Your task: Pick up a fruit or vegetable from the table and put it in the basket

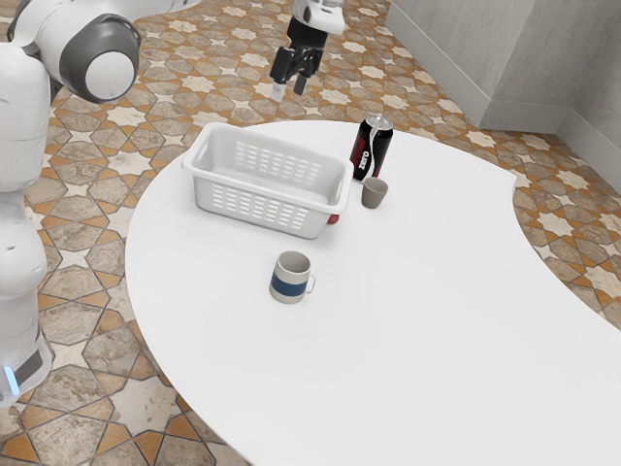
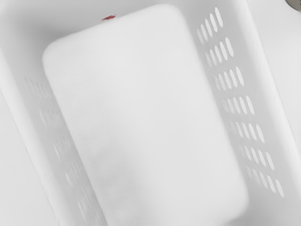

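My gripper is raised above the far side of the white basket in the exterior view, its two fingers apart with nothing visible between them. Looking down from the hand, the wrist view takes in the basket's bare floor and slotted walls. A small red thing is low against the basket's end at the exterior view's right, mostly hidden by it. In the wrist view a red patch appears at one end wall. Which fruit or vegetable it is, I cannot tell.
A black soda can and a small brown cup stand close together past the basket's end, toward the exterior view's right. A mug with a blue band stands on the basket's near side on the white table.
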Controlling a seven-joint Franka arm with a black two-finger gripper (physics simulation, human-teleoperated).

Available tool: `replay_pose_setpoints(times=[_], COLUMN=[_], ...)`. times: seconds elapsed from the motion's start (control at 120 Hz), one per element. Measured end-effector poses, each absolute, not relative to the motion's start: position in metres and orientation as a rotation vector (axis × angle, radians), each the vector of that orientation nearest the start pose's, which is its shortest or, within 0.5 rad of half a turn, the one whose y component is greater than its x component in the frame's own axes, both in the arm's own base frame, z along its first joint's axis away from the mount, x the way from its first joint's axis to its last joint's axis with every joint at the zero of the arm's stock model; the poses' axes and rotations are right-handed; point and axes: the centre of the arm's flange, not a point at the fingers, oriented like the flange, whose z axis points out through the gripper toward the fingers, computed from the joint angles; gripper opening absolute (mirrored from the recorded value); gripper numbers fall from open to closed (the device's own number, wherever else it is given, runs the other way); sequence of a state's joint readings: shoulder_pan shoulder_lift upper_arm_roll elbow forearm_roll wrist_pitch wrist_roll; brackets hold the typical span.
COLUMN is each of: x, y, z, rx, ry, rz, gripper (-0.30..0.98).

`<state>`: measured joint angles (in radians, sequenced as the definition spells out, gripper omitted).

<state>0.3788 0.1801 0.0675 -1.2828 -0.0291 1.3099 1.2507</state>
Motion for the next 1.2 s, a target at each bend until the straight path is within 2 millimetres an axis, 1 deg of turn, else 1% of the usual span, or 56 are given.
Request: replay_pose_setpoints(times=[0.275, 0.292, 0.325, 0.358, 0.392, 0.425, 0.45, 0.5, 0.55, 0.575, 0.625, 0.667, 0.717, 0.8, 0.825, 0.842, 0.908, 0.95, 1.025, 1.133, 1.2], x=[0.528, 0.528, 0.525, 0.522, 0.525, 0.532, 0.542, 0.565, 0.588, 0.598, 0.615, 0.63, 0.65, 0.674, 0.681, 0.685, 0.708, 0.715, 0.721, 0.724, 0.725], y=[0.246, 0.246, 0.247, 0.244, 0.231, 0.21, 0.188, 0.134, 0.081, 0.06, 0.029, 0.013, 0.003, -0.008, -0.012, -0.014, -0.023, -0.029, -0.034, -0.035, -0.042], z=[0.633, 0.64, 0.661, 0.69, 0.713, 0.727, 0.733, 0.739, 0.737, 0.735, 0.728, 0.719, 0.702, 0.689, 0.682, 0.676, 0.64, 0.629, 0.623, 0.623, 0.623], rx=[-2.992, -2.981, -2.949, -2.895, -2.833, -2.774, -2.723, -2.611, -2.5, -2.451, -2.377, -2.334, -2.3, -2.242, -2.23, -2.224, -2.207, -2.188, -2.154, -2.119, -2.094], ry=[1.305, 1.301, 1.286, 1.27, 1.289, 1.334, 1.393, 1.532, 1.673, 1.729, 1.812, 1.863, 1.899, 1.926, 1.938, 1.947, 1.983, 1.995, 2.0, 1.997, 2.006], rz=[0.143, 0.126, 0.078, 0.026, -0.025, -0.068, -0.106, -0.184, -0.269, -0.311, -0.385, -0.439, -0.474, -0.546, -0.56, -0.565, -0.555, -0.553, -0.56, -0.573, -0.568], gripper=[0.68, 0.68, 0.68, 0.68, 0.68, 0.68, 0.68, 0.69, 0.69, 0.68, 0.68, 0.68, 0.68, 0.68, 0.68, 0.68, 0.68, 0.68, 0.68, 0.68, 0.68])
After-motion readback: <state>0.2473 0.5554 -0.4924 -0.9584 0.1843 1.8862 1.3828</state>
